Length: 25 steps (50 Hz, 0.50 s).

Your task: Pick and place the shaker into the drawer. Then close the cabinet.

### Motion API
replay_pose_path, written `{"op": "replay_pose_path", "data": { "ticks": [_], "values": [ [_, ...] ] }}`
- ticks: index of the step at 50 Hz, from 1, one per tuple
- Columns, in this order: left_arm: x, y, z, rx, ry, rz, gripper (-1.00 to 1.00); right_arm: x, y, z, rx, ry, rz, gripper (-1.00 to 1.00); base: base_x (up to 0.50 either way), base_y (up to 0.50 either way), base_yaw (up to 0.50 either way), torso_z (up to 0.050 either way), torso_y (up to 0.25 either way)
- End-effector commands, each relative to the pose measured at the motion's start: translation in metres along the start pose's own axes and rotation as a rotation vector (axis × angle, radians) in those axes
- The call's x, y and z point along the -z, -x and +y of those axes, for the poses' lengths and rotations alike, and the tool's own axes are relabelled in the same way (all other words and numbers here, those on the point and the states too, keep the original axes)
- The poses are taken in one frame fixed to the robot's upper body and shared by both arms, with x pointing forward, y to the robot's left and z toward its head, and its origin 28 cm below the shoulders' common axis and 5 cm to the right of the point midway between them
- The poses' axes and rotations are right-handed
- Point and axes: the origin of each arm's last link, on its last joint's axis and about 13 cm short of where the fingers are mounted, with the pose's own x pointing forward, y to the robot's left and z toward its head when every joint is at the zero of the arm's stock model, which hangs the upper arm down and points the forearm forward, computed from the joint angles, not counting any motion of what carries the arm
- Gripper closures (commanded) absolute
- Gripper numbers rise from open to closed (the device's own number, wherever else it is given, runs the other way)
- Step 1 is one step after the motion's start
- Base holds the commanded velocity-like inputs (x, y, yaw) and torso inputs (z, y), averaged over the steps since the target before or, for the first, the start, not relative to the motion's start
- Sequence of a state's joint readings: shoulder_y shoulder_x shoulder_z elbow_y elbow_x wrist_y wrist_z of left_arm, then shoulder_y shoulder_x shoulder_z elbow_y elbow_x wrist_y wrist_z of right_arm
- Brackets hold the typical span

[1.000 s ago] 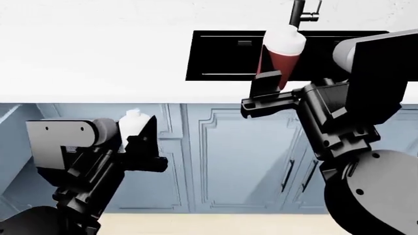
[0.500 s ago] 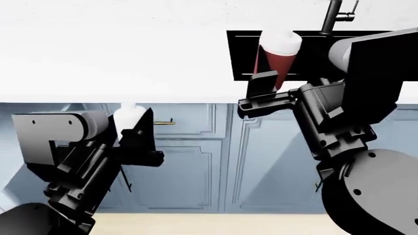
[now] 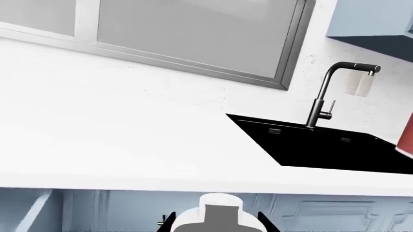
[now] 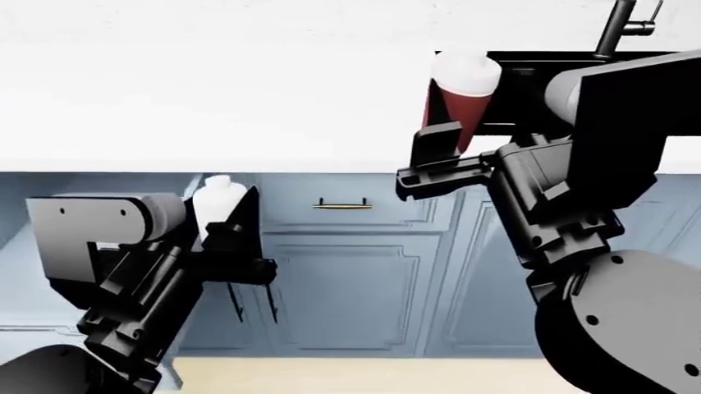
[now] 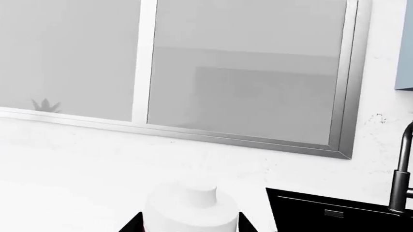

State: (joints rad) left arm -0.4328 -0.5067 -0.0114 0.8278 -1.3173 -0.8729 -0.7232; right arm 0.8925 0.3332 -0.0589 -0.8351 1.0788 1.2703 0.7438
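The shaker [image 4: 462, 92], dark red with a rounded white cap, stands upright in my right gripper [image 4: 452, 138], which is shut on it above the counter's front edge. Its cap shows in the right wrist view [image 5: 190, 207] between the fingers, and its red side shows in the left wrist view [image 3: 407, 135]. My left gripper [image 4: 225, 220] is shut on a white bottle [image 4: 217, 200], also in the left wrist view [image 3: 218, 218], below counter height. A pale blue-grey drawer front [image 4: 345, 190] with a brass handle [image 4: 341, 205] sits shut under the counter between the arms.
The white counter [image 4: 219, 98] runs across the view. A black sink [image 4: 526, 82] with a dark faucet [image 4: 619, 29] lies behind the right gripper. Blue-grey cabinet doors [image 4: 350, 287] stand below. A pale panel [image 4: 22, 246] at the far left is partly hidden by my left arm.
The sink, faucet and cabinets have slid to the right in the head view, and the brass-handled drawer front has come into sight. Both grippers still hold their bottles.
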Motion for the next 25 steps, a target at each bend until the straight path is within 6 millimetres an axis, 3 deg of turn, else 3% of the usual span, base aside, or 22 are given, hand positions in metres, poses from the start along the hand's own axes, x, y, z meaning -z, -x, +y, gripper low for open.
{"op": "replay_pose_path", "data": {
  "ticks": [1, 25],
  "values": [
    [0.0016, 0.0004, 0.0004, -0.005, 0.009, 0.001, 1.00, 0.0008, -0.0004, -0.0001, -0.005, 0.006, -0.012, 1.00, 0.00, 0.50, 0.00, 0.000, 0.000],
    [0.0008, -0.0008, -0.0003, -0.002, 0.007, 0.002, 1.00, 0.0011, -0.0027, -0.0009, -0.006, 0.026, -0.019, 1.00, 0.00, 0.50, 0.00, 0.000, 0.000]
  ]
}}
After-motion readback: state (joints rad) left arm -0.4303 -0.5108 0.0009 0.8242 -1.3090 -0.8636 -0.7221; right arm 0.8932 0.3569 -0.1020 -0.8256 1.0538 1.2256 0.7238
